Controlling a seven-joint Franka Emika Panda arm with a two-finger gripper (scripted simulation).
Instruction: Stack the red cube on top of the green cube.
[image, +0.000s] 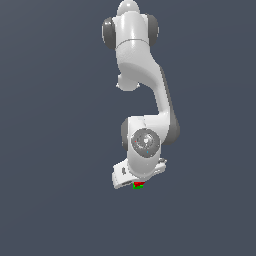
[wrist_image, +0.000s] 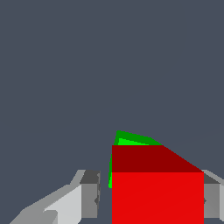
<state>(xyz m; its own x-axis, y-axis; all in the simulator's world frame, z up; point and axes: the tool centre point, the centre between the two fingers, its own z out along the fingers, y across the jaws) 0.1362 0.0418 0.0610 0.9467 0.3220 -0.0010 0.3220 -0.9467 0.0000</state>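
Plain grey floor all round, bare but for both cubes. Red cube (wrist_image: 157, 192) between the jaws, over the green cube (wrist_image: 131, 141), touching one finger (wrist_image: 212, 199), gap at the other: jaws slightly parted. Probably light, rigid, smooth; best held on flat opposite sides. Wrist view alone shows this; exterior view hides gripper (image: 136, 181) fingers behind the arm.

The arm (image: 142, 100) has a smooth, glossy white shell like moulded plastic, with darker grey matt joint caps. The gripper (wrist_image: 148, 199) fingers (wrist_image: 89, 194) look flat grey and matt, without shine. Between them the red cube (wrist_image: 157, 192) is plain, smooth, evenly coloured; the green cube (wrist_image: 131, 139) just beyond it looks the same. The ground (image: 50, 150) is uniform matt slate-grey.
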